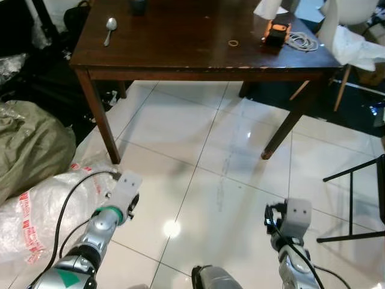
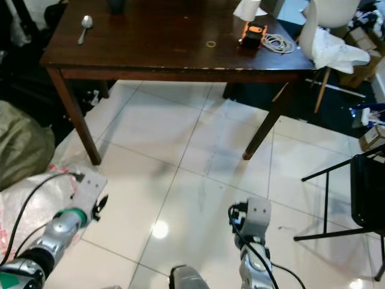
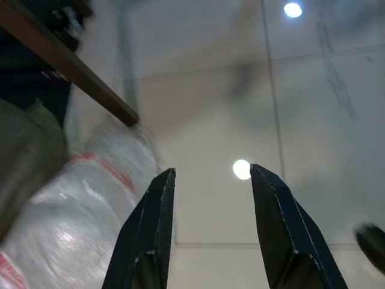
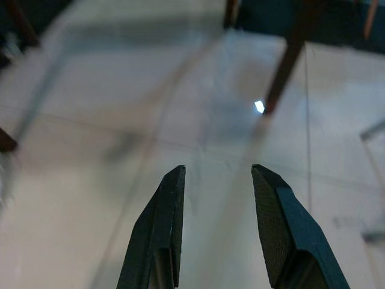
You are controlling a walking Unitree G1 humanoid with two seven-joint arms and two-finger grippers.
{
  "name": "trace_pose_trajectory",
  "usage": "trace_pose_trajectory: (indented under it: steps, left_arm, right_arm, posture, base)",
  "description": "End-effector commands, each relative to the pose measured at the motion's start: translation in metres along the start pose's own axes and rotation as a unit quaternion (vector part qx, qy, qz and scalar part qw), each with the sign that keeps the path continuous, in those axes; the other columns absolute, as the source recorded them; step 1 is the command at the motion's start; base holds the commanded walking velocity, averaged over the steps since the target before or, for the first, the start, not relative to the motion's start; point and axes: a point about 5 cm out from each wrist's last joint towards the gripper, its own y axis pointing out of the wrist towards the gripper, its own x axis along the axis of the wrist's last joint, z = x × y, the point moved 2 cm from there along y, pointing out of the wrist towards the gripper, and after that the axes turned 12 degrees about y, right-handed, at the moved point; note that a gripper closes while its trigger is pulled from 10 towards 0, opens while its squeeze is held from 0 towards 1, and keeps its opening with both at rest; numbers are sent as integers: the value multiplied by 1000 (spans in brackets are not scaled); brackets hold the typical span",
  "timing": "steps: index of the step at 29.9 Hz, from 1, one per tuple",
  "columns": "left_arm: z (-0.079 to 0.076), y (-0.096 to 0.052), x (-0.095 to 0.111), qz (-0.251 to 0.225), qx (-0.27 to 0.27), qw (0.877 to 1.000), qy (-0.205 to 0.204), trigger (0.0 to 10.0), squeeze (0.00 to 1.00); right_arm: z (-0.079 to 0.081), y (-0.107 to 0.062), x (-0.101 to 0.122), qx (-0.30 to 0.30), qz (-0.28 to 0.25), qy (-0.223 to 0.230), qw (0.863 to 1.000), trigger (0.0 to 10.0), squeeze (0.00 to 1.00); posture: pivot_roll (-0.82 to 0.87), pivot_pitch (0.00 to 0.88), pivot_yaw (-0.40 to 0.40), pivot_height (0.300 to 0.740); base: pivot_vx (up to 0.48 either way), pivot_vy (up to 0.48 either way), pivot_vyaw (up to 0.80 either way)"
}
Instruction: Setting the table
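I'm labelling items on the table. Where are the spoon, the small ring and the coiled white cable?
spoon (image 1: 110, 27), left eye view, on its handle near the bowl.
small ring (image 1: 233, 43), left eye view, on its rim.
coiled white cable (image 1: 302, 41), left eye view, on the coil.

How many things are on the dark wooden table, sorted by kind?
Spoon: 1
Dark cup, cut off at the frame edge: 1
Small ring: 1
Orange and black device: 1
Coiled white cable: 1
White paper: 1
Total: 6
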Motion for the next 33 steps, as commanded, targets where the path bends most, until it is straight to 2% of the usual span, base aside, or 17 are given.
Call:
trace_pose_trajectory:
  steps: [1,10,23,33]
  left_arm:
    - [0,4,12,-17,10,1000,4,10000,0]
    - [-5,5,19,-31,5,999,6,10000,0]
    - [-10,5,22,-43,-6,999,15,10000,0]
    - [-15,5,25,-49,-15,998,22,10000,0]
  right_arm:
    - [5,2,8,8,-20,3,1000,10000,0]
    - [11,5,16,16,-35,7,999,10000,0]
    - [4,0,12,-2,-23,11,1000,10000,0]
    - [2,-1,10,-8,-18,15,1000,10000,0]
  posture:
    - [-26,0,28,740]
    - [-31,0,33,740]
    - [-32,0,35,740]
    - [-34,0,39,740]
  base:
    - [480,0,0]
    - [453,0,0]
    - [406,0,0]
    - [368,-303,0]
